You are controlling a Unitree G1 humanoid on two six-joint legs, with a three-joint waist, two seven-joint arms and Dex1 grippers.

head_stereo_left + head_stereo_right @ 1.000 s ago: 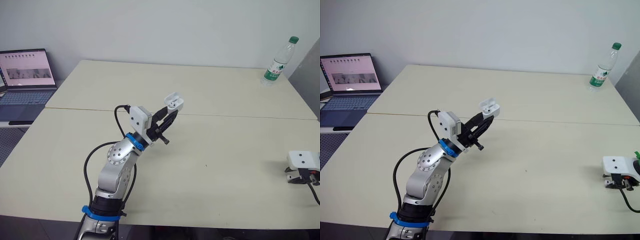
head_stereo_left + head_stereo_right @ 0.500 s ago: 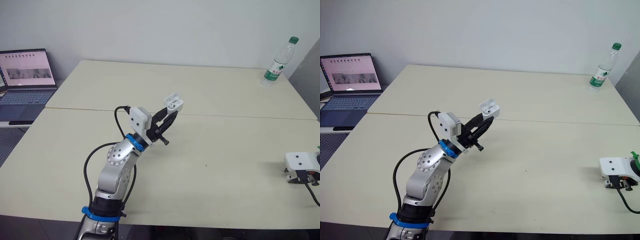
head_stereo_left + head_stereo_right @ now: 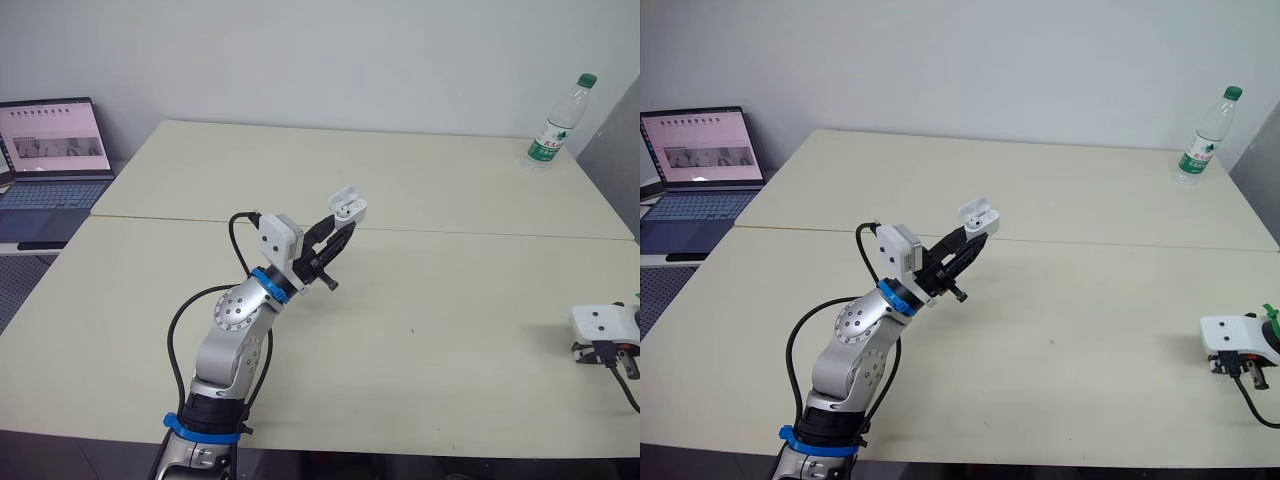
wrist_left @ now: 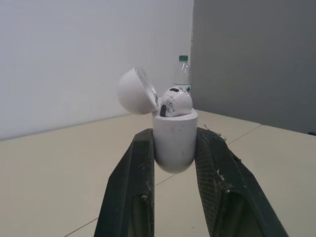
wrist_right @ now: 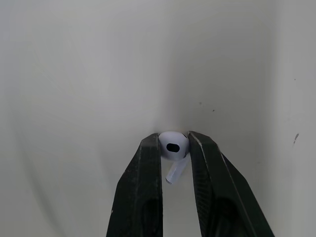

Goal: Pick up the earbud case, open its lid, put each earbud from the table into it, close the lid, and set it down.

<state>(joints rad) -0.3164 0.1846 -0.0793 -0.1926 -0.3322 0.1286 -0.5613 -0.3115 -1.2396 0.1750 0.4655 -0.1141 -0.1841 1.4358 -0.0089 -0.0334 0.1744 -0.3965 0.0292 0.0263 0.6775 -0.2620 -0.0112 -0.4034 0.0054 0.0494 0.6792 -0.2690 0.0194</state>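
White earbud case point(image 3: 349, 205), lid point(image 4: 136, 91) open, one earbud point(image 4: 175, 101) seated inside, sits clamped in the left tool point(image 4: 175, 133) above the surface point(image 3: 450, 300). At 4 o'clock, the right tool point(image 5: 174, 137) pinches the second earbud point(image 5: 173, 147), low over the surface.

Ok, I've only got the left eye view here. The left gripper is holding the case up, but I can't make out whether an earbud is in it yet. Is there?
Observer: Yes. In the left wrist view the earbud case is held upright by the left gripper, its lid is swung open, and the first earbud is seated in the top.
Operator: And the right gripper, out at the table's right edge, has it got the other one?
Observer: The right wrist view shows the right gripper shut on the second earbud, with a finger on each side of its head and its stem lying between them.
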